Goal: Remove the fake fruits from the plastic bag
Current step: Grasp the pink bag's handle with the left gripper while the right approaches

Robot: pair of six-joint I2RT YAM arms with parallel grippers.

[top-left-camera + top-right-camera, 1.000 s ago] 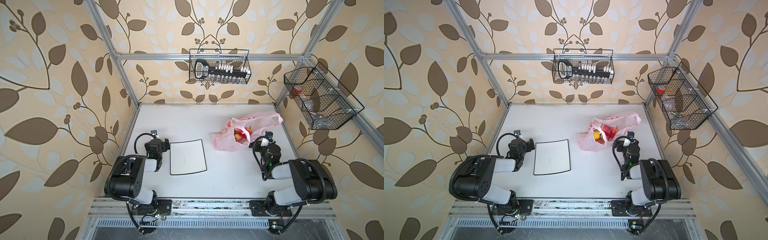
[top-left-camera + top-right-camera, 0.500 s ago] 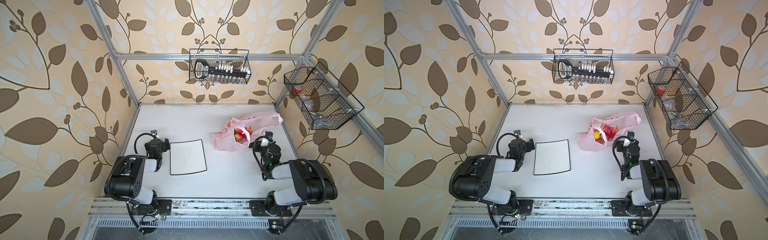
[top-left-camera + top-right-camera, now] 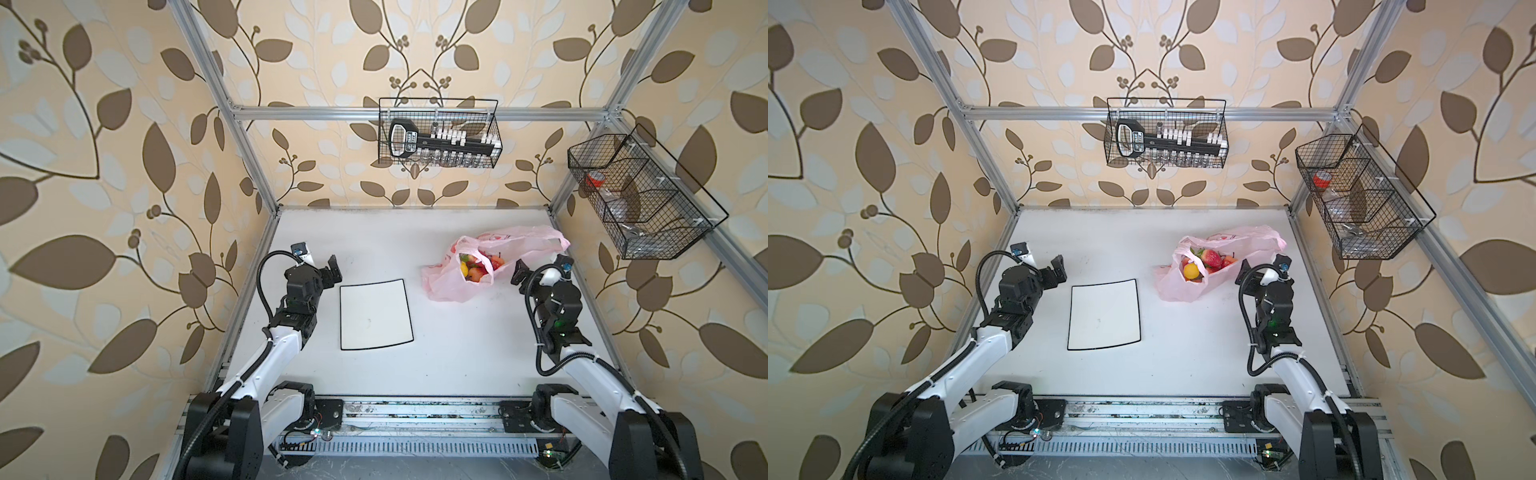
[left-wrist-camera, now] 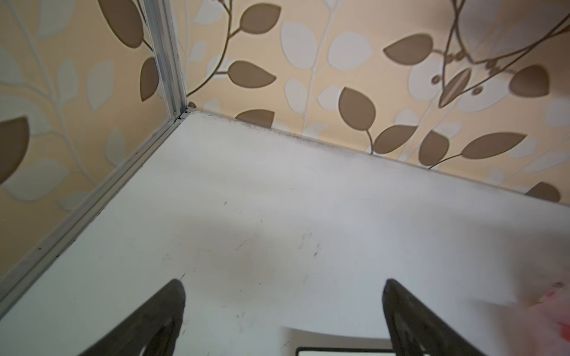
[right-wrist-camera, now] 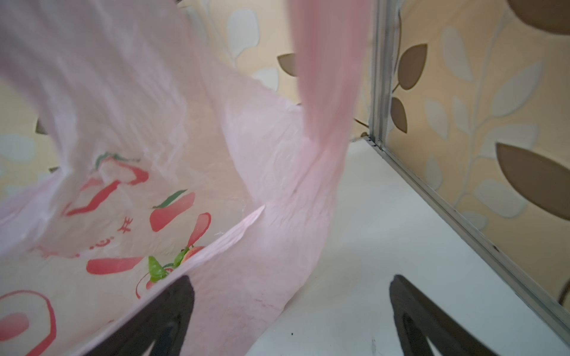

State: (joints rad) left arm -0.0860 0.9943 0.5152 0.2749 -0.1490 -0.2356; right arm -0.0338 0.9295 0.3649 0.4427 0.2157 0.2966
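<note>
Both grippers have risen since earlier: left gripper and right gripper are gaping wide, one plastic bag is holding several fake fruits near one plate.

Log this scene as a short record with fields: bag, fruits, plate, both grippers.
plastic bag: pink, mouth open, lying on the right of the table
fake fruits: inside the bag, none out yet
plate: white, black-rimmed, empty, left of the bag
left gripper: open, empty, beside the plate
right gripper: open, empty, at the bag; contact unclear
</note>
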